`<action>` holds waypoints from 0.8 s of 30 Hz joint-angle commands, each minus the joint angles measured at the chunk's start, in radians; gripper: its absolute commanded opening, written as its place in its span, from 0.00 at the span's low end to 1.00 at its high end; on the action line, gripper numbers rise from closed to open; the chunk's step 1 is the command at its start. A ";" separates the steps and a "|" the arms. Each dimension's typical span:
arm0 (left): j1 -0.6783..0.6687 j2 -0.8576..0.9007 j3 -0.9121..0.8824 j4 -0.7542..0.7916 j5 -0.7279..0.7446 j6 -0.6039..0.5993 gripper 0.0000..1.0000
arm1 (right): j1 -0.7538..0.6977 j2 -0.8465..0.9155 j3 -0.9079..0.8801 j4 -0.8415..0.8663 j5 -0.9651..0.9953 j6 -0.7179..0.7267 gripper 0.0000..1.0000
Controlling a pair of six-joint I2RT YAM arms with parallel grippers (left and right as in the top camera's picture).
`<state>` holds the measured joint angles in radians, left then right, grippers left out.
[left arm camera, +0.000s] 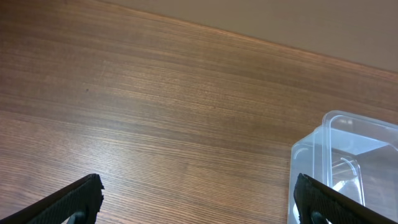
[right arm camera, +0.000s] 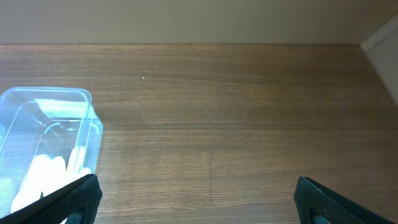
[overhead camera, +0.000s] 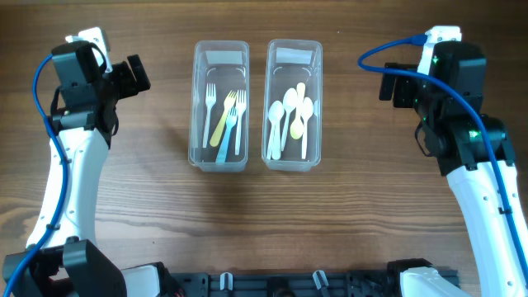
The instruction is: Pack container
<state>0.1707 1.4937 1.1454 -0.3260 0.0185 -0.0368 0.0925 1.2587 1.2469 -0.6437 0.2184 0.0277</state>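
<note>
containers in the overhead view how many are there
2, side by side: the fork container on the left, the spoon container on the right. None looks hidden.

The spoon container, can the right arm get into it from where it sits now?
Probably yes: the spoon container looks open-topped, and only bare table lies between it and the open right gripper, so the way looks free.

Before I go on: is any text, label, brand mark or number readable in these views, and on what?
None can be read.
Left container, holding forks: clear plastic, no print showing.
Right container, holding spoons: the same.
White piece on the left arm and white piece on the right arm: no legible marks.
Table: wood grain only.
</note>
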 commanded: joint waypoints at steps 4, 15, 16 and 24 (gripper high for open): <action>0.004 -0.020 0.008 -0.004 -0.009 -0.005 1.00 | 0.000 0.006 0.010 0.002 0.021 -0.010 1.00; 0.004 -0.020 0.008 -0.004 -0.009 -0.005 1.00 | 0.000 0.006 0.010 0.001 0.020 -0.009 1.00; 0.004 -0.020 0.008 -0.004 -0.009 -0.005 1.00 | 0.000 0.005 0.010 0.001 0.021 -0.009 1.00; 0.004 -0.020 0.008 -0.004 -0.009 -0.005 1.00 | 0.000 -0.213 0.008 -0.001 0.021 -0.009 1.00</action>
<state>0.1707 1.4937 1.1454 -0.3317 0.0189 -0.0368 0.0925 1.1954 1.2461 -0.6495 0.2184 0.0277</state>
